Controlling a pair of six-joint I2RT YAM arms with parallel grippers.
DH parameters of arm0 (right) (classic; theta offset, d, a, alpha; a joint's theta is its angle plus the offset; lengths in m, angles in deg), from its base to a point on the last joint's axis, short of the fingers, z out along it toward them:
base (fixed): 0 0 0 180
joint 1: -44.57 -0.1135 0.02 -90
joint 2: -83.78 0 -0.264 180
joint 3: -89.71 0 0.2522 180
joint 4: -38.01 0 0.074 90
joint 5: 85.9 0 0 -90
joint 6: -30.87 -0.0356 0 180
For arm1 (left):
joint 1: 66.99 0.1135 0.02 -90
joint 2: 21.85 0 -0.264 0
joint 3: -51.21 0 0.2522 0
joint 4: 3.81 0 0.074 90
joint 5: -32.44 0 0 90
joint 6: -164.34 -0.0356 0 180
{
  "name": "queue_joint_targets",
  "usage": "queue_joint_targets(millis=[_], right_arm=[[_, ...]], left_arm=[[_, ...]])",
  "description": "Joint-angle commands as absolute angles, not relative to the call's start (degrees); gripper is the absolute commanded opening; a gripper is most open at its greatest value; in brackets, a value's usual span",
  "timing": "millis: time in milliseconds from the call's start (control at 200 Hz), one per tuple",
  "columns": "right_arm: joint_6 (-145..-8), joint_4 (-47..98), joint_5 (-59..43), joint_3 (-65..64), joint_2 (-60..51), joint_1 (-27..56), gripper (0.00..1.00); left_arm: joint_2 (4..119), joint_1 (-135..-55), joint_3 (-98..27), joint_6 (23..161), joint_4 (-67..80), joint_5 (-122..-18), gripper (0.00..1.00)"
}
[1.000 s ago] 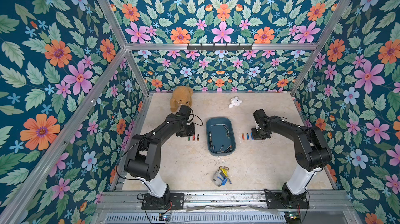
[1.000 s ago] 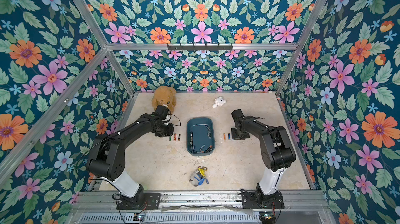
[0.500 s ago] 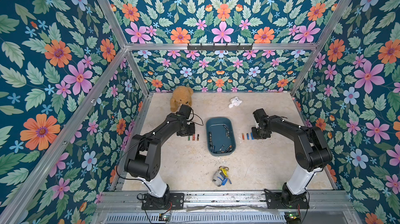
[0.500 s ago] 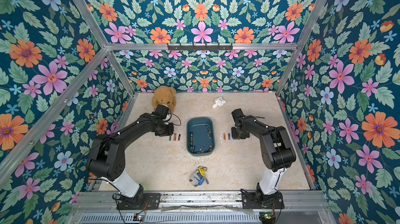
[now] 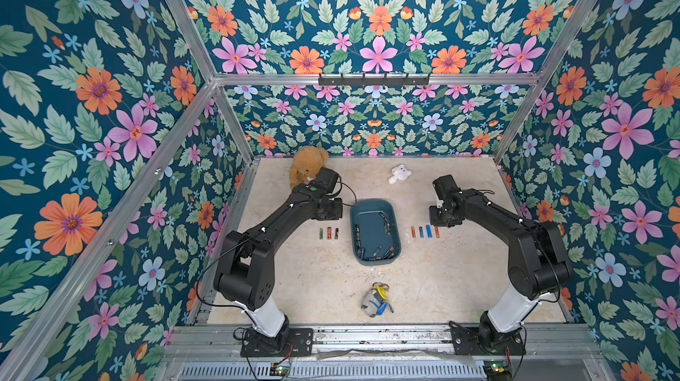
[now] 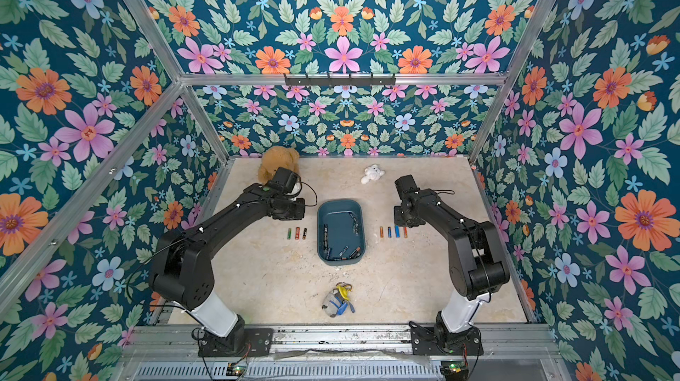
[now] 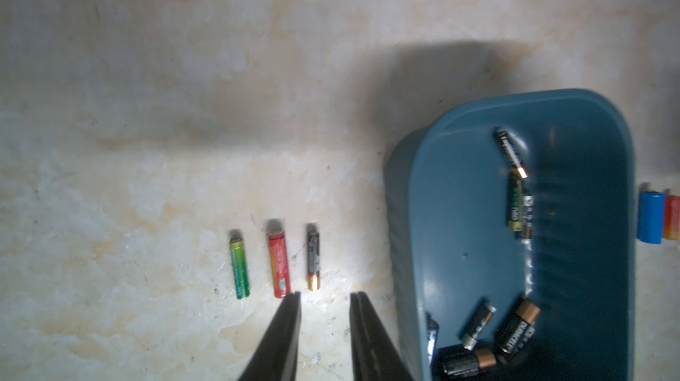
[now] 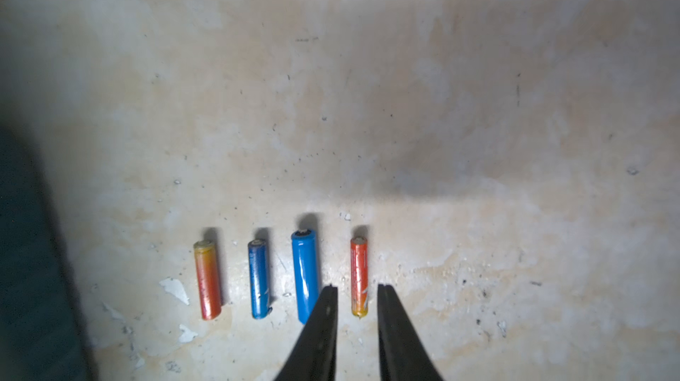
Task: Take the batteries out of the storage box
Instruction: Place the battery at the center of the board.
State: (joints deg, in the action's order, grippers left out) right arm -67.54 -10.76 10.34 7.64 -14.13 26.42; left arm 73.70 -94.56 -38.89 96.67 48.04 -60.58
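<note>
Shows right gripper [image 8: 356, 287] parted wider than a second ago, straddling an orange battery [image 8: 359, 272] on the table [image 8: 478, 103]; left gripper [image 7: 325, 294] apart, empty. Reveals jaw gaps only in wrist views; places storage box [image 5: 371, 202] centrally in both top views, batteries [image 7: 517, 329] inside.

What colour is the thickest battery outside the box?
The battery is bright blue, clearest in the right wrist view.

Right gripper [image 8: 356, 286]: jaws have parted slightly, either side of the red-orange battery [image 8: 359, 276] at the row's 3 o'clock end; in both top views it has shifted toward 12 o'clock. Left gripper [image 7: 323, 293] has shifted toward 1 o'clock.
</note>
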Motion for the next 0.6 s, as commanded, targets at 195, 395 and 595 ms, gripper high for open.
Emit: queue_joint_targets(millis=[195,395,595], right_arm=[[-69.2,-13.5,10.7,5.1,-12.2,26.4,0.26],[-69.9,-13.2,9.7,5.1,-11.7,26.4,0.26],[-69.9,-13.5,9.0,3.2,-11.7,26.3,0.26]], left_arm=[[80.2,-102.2,-44.5,102.0,43.9,-62.1,0.31],[86.5,-105.7,-48.2,103.2,40.8,-64.7,0.31],[91.6,-106.8,-50.6,103.7,38.0,-67.8,0.32]])
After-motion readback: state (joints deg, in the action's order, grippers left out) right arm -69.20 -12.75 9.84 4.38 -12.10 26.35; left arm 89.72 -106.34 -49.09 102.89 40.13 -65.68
